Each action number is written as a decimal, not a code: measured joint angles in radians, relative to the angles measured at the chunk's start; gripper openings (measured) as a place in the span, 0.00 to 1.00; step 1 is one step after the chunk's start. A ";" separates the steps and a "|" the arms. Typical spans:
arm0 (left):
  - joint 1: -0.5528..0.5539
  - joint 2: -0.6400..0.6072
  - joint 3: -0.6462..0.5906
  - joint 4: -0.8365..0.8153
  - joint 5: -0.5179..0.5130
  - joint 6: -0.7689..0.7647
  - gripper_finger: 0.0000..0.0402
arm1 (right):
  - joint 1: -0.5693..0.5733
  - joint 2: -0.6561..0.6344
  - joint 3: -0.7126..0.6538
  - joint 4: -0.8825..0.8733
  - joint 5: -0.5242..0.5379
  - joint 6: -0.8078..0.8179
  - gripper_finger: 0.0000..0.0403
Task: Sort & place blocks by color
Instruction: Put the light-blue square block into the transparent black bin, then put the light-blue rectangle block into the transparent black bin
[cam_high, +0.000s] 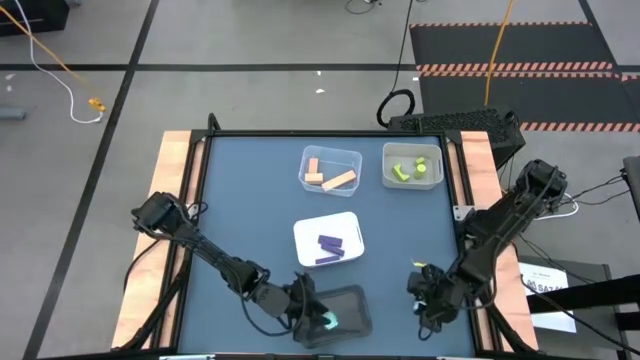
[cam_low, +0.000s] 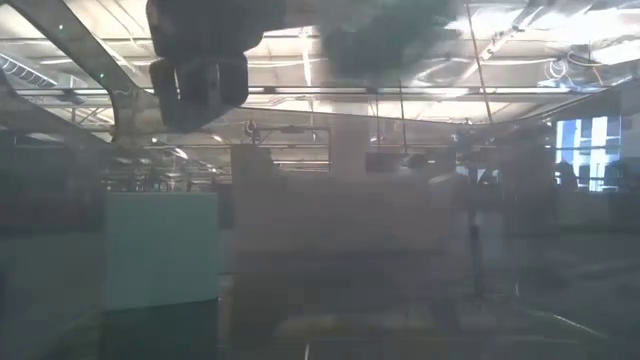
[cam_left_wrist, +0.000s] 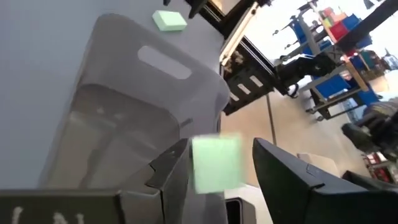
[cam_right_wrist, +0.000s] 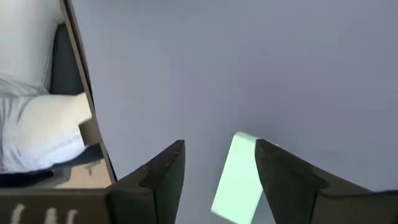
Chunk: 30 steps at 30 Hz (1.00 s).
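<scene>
Both arms reach low toward the table's near edge, left tool (cam_high: 322, 318) and right tool (cam_high: 428, 296) each with fingers parted.

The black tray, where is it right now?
In the high view the black tray sits at the table's near edge, just below the white tray, with the left hand over it.

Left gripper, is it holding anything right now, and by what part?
A light teal block sits between the left gripper's fingers over the black tray, touching one finger with a gap at the other; a firm hold cannot be told.

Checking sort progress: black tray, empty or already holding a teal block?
Cannot tell. The left gripper hangs over the black tray with a teal block between its fingers; the tray floor visible in the left wrist view is bare.
</scene>
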 joint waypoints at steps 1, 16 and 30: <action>0.000 0.000 0.000 0.001 0.006 0.000 0.45 | 0.007 0.000 0.000 -0.002 0.000 0.000 0.46; 0.006 -0.091 0.000 -0.002 0.057 0.135 0.57 | -0.012 0.000 0.001 0.141 0.189 -0.134 0.54; -0.042 -0.323 -0.001 -0.240 -0.063 0.331 0.57 | -0.090 0.000 0.001 -0.080 -0.183 0.204 0.54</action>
